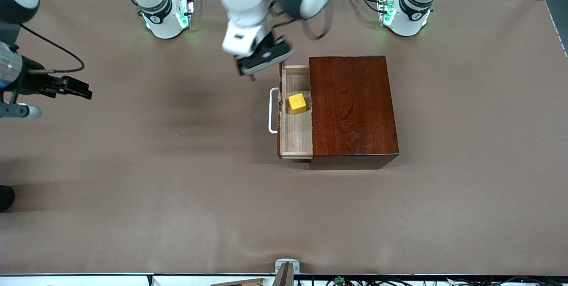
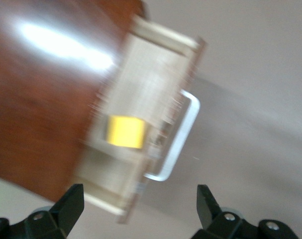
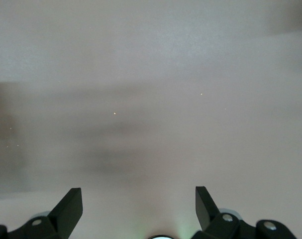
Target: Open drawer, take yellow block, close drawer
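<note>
The dark reddish-brown wooden box [image 1: 353, 108] stands mid-table. Its drawer [image 1: 295, 137] is pulled partly out toward the right arm's end, with the white handle [image 1: 271, 110] in front. The yellow block [image 1: 297, 103] lies in the drawer's pale interior. My left gripper [image 1: 255, 73] is open and empty, in the air over the table beside the drawer's corner that is farther from the front camera. The left wrist view shows the block [image 2: 125, 131], the handle [image 2: 183, 134], the drawer [image 2: 141, 74] and the open gripper [image 2: 140, 199]. My right gripper [image 1: 84, 93] waits open and empty over the bare table [image 3: 151, 99] at the right arm's end; it also shows in the right wrist view [image 3: 139, 199].
The brown table [image 1: 177, 188] is bare around the box. The two arm bases [image 1: 166, 15] stand along the edge farthest from the front camera. A small metal bracket [image 1: 286, 268] sits at the table's near edge.
</note>
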You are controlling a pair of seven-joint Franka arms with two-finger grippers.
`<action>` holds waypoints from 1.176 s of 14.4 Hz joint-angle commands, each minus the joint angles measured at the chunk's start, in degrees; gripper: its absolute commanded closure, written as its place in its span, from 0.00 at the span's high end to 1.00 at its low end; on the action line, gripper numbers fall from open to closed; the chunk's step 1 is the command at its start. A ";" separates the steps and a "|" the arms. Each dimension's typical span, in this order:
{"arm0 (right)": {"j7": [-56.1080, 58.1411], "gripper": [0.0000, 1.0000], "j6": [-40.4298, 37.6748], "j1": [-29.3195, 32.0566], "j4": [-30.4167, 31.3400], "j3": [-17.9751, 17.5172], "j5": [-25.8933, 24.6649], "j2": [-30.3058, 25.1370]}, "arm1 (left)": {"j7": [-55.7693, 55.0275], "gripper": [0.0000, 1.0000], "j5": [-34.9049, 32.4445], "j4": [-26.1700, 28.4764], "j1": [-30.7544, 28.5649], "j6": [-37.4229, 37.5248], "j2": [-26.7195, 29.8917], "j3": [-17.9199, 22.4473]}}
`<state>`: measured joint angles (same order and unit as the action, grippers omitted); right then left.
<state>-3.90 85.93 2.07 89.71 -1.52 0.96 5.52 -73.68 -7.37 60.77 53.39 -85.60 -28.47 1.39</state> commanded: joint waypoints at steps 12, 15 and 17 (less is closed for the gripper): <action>-35.44 1.00 -1.38 -8.65 -0.06 -1.20 7.39 2.21 | 61.44 1.00 6.21 16.54 -41.33 8.71 23.36 -0.69; -43.09 1.00 1.24 -14.89 0.20 -1.20 7.92 4.32 | 68.48 1.00 6.66 30.15 -46.00 0.81 31.70 -0.69; -51.60 1.00 3.70 -19.80 0.20 -1.20 7.92 5.29 | 71.03 1.00 6.66 36.94 -47.50 -3.33 36.46 -0.69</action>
<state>-48.69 87.95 -13.69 89.92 -3.23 8.27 10.36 -4.83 -1.60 86.71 7.00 -83.80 -0.40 1.47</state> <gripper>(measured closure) 0.000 0.000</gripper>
